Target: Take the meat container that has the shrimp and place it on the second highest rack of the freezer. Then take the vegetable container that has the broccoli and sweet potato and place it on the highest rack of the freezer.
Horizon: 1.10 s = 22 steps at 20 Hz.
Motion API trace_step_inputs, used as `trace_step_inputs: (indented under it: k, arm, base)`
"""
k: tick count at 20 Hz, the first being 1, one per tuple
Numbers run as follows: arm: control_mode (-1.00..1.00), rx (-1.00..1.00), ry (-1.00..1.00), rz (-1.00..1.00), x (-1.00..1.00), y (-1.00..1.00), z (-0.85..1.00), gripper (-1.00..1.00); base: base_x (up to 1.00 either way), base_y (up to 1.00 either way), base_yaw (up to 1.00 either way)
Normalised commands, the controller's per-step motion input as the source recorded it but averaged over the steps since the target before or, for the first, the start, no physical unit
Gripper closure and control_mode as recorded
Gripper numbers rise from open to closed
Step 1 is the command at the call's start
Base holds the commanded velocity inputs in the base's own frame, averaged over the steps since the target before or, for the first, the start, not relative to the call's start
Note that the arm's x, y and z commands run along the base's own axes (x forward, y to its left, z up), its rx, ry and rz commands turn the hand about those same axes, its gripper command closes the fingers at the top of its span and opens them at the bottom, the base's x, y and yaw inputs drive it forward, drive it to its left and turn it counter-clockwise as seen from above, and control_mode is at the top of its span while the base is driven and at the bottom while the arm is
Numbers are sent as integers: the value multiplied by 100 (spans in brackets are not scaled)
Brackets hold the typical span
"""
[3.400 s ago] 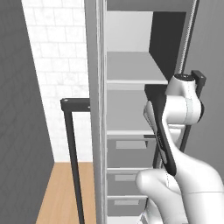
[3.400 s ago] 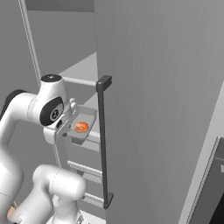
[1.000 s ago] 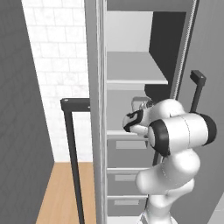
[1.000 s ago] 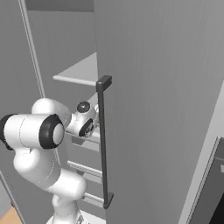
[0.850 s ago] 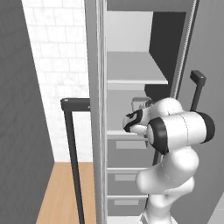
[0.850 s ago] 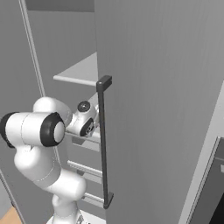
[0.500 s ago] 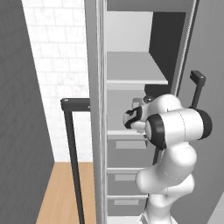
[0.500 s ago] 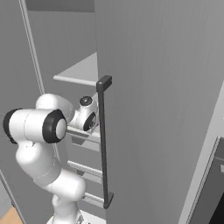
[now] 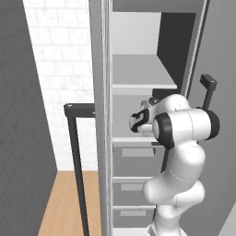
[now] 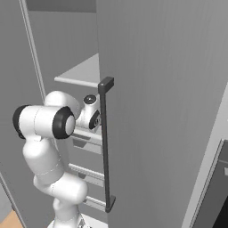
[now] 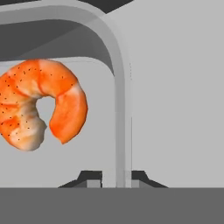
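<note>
Left base view: the arm has folded in toward the freezer (image 9: 138, 69) since a few seconds ago, when the hand stood out in front of the shelves; over the last second it has risen slightly, and the tool (image 9: 137, 120) now sits between the highest rack (image 9: 140, 73) and the second highest rack (image 9: 133, 139), just above the latter. I judge the first delivery to be at the set-down stage, not yet released. The tray itself is hidden behind the wrist here. Right base view: the wrist reaches in behind the open door's black bar handle (image 10: 105, 147), at the level just under the upper shelf board; the orange piece seen in front of the shelves earlier is now hidden by the door and the hand. Hand view: the tool (image 11: 116, 177) is closed narrow on the rim of the meat container (image 11: 119, 100), its two dark tips pinching the grey wall from either side. The shrimp (image 11: 39, 103) lies on the tray floor beside that wall, curled, its open side facing the bottom of this view. The held wall runs straight away from the tool before rounding a corner; which side of the tray is the long one I cannot tell. Whether the tray touches the shelf I cannot tell.
</note>
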Motion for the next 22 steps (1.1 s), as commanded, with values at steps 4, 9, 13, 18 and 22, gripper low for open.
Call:
trace_step_inputs:
  k: [4, 9, 13, 18, 22]
  arm:
    - [-100, 0, -3, 0, 0, 0, -22, 100]
    - [-100, 0, -1, 0, 0, 0, -4, 100]
    - [-100, 0, 0, 0, 0, 0, 0, 100]
    - [-100, 0, 1, 0, 7, 0, 0, -100]
    - [-100, 0, 0, 0, 0, 0, 0, -100]
  base:
    - [0, 0, 0]
    - [0, 0, 0]
    - [0, 0, 0]
    - [0, 0, 0]
    - [0, 0, 0]
